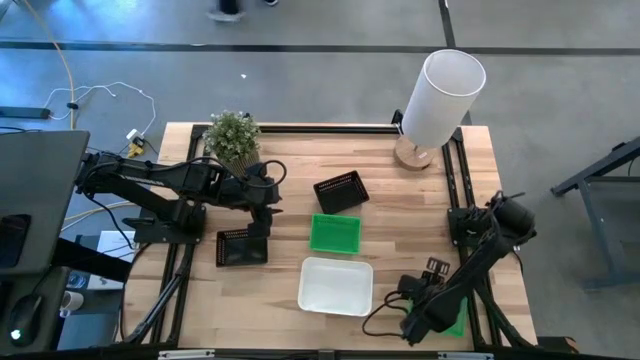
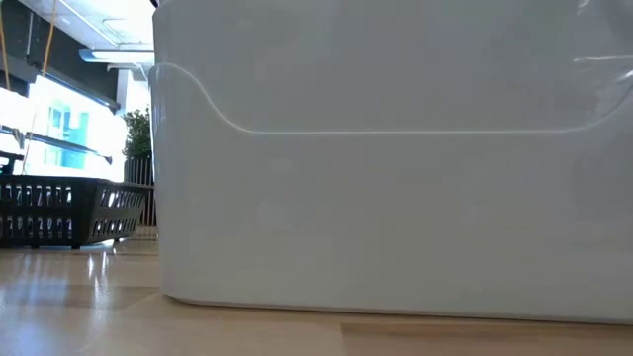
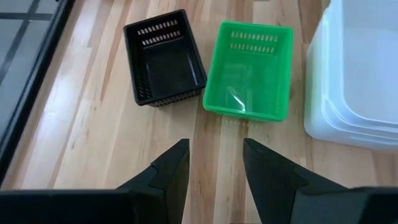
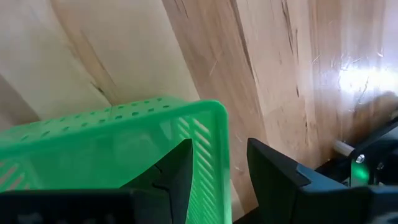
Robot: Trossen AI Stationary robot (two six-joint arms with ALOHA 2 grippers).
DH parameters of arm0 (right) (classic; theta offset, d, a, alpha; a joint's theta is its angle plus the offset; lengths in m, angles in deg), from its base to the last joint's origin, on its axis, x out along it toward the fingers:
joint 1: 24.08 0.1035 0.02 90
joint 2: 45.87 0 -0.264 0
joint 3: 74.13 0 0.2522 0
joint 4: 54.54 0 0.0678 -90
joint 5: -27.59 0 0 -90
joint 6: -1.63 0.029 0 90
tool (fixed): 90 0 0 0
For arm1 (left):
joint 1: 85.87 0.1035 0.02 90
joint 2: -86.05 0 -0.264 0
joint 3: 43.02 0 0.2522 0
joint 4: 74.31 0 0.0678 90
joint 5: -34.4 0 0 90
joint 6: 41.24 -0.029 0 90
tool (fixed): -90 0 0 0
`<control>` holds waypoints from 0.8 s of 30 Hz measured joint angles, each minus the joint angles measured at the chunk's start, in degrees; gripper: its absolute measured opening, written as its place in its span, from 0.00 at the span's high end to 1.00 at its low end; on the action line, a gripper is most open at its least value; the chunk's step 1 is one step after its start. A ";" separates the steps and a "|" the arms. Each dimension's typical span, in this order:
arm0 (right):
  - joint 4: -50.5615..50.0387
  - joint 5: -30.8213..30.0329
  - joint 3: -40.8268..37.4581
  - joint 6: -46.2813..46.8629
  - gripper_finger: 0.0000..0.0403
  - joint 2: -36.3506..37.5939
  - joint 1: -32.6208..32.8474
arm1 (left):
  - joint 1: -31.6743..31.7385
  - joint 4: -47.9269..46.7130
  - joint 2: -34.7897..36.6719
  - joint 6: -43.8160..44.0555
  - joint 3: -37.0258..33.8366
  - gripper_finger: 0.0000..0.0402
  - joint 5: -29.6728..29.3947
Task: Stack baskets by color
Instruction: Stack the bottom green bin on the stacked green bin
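Several small plastic baskets on a wooden counter, catalogued by colour. White stack: near the front edge, centre; nested rims show in the left wrist view, how many I cannot count. Green basket: single, just behind the white stack. Black basket: single, perforated sides, behind the green one, tilted in plan. Second black basket: at the left, directly under the left arm's wrist. Second green basket: at the front right corner, beneath the right arm. Left end effector: fingers apart, empty, hovering above bare wood and facing the green and black singles. Right end effector: fingers straddle the short end wall of the second green basket, one inside, one outside; whether the pads press the wall I cannot tell, so grip is unconfirmed. Handling judgement: thin moulded plastic, light, fairly stiff yet walls likely to flex under a pinch; smooth and somewhat slippery; not fragile. Best hold is a pinch over one rim wall near its middle; expect the far end to droop when lifted. Nesting calls for square alignment. Also present: lamp and potted plant along the back edge.
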 joint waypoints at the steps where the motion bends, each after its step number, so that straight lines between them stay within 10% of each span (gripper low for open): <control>1: 0.04 0.20 0.00 0.13 0.65 -0.38 0.00 | 0.00 0.00 0.00 0.00 0.00 0.66 0.46; 13: -1.57 2.42 0.04 0.10 0.97 -1.11 0.20 | 0.00 0.00 0.00 0.00 0.00 0.66 1.59; 24: -4.74 1.41 0.00 2.35 1.00 4.78 0.22 | -0.02 0.00 0.00 0.00 0.00 0.66 1.59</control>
